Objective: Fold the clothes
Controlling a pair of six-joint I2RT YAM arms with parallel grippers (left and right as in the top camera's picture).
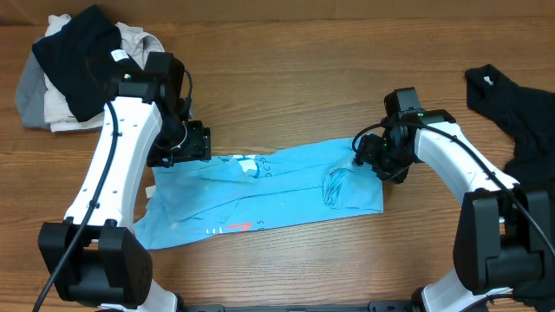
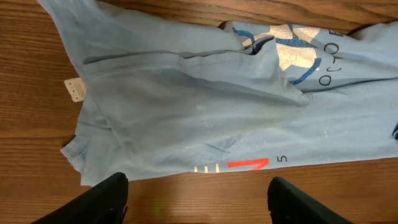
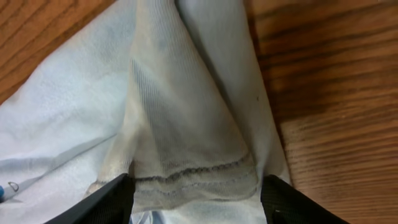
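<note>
Light blue T-shirt (image 1: 260,195) is found laid rumpled across the worktop (image 1: 303,69), left hand (image 2: 198,202) held wide open above it, right hand (image 3: 198,202) spread astride a raised fold, nothing clamped.

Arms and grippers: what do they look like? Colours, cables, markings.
The left arm and right arm match: white link shells, black joint housings, black bases, black cables running alongside. The left gripper and right gripper are black, unmarked. A small green light shows near the right wrist.
</note>
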